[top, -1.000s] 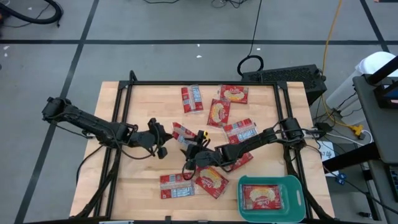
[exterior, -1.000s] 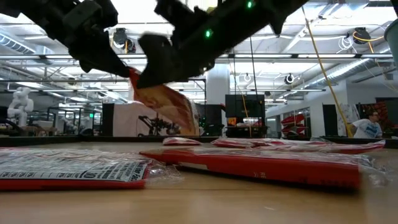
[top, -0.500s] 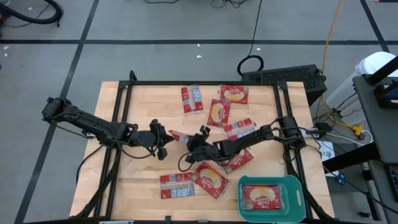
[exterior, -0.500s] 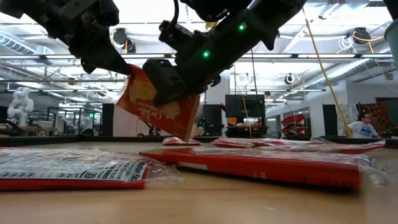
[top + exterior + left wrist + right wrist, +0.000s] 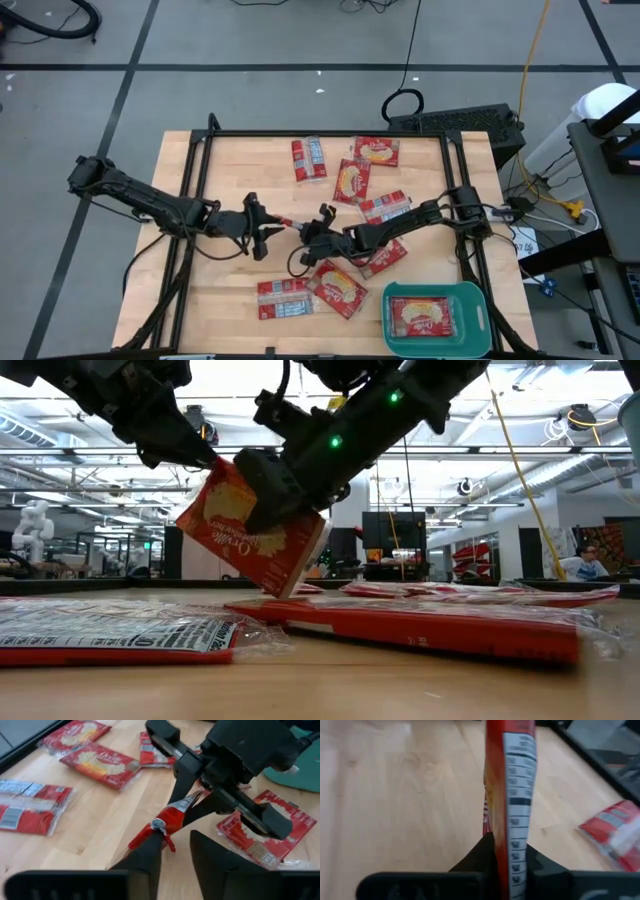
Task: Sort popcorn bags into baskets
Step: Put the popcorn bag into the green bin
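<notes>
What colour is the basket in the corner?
Teal green basket, seen best in the high view.

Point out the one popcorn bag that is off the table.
The bag held mid-table between both grippers, right and left: it hangs tilted above the wood, while the others lie flat or in the basket.

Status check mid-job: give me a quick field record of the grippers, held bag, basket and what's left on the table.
held bag: one bag, lifted off the table near its middle, tilted
right gripper: shut on the held bag
left gripper: at the held bag's other end; grip unclear
basket: at the table's near right corner, one bag lying flat inside
loose bags: seven flat on the table, outside the basket
nearest loose bag: just below the right gripper in the high view
</notes>
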Available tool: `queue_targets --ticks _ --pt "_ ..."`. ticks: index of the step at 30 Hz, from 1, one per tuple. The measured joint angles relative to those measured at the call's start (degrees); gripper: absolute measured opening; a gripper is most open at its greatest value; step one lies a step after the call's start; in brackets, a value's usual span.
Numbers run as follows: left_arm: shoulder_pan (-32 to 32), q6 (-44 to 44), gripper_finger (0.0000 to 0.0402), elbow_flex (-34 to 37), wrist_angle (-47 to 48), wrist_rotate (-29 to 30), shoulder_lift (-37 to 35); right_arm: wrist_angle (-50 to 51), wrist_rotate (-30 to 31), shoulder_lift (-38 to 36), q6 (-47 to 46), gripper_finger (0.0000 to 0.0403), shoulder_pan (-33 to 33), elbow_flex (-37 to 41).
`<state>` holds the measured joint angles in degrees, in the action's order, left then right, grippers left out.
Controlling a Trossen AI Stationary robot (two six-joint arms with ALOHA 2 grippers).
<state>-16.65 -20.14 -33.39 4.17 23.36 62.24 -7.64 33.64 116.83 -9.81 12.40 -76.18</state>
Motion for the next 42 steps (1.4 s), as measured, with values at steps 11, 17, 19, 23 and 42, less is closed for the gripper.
queue_targets --ticks 11,17,19,23,42 --pt "-0.1 9.3 0.0213 -0.1 -3.0 5.3 -0.8 5.0 -6.9 -2.8 -2.8 0.0026 0.0 0.0" --pt "-0.9 10.0 0.0248 -0.1 -2.9 12.9 -3.1 14.0 -6.9 -7.8 -5.5 0.0011 0.7 0.0" --pt "-1.6 10.7 0.025 -0.1 -2.8 14.8 -3.2 16.2 -6.7 -9.6 -6.3 0.001 1.2 0.1" --pt "-2.6 10.6 0.025 -0.1 -2.4 15.4 -3.0 18.9 -6.7 -13.0 -7.3 0.002 2.6 0.0" --pt "-5.9 19.1 0.025 10.8 -22.1 12.1 -2.6 -21.1 -2.2 -27.7 3.2 0.002 6.8 24.5"
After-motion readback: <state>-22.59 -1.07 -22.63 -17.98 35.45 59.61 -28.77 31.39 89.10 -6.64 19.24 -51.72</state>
